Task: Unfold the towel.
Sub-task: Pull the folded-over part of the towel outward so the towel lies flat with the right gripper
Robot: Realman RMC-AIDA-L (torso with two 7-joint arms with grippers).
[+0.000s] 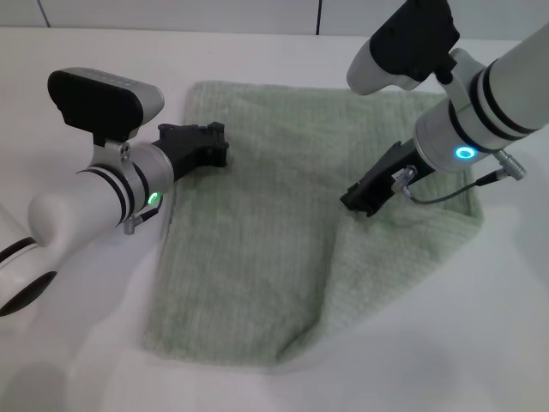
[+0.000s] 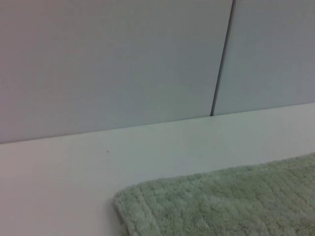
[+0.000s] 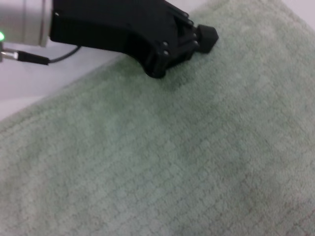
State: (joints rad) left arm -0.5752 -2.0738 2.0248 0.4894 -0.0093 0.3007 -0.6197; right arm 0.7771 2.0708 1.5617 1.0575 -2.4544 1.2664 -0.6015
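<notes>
Large pale sage-green ribbed plush towel [image 1: 257,240] lies on white counter [image 1: 77,360], right part folded over. Right end effector [image 1: 360,199] pinches the fold's edge. Left end effector [image 1: 210,146], closed, rests at far-left edge.

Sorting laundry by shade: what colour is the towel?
Pale sage green, finely ribbed; the towel shows best in the head view.

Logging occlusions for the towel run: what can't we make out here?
- Right tool, head view: its tip sinks into the towel, so open or shut is unknown.
- Left tool: fingers blend into one dark mass in both head and right wrist views.
- Left wrist view: towel cut off by the frame edge.
</notes>
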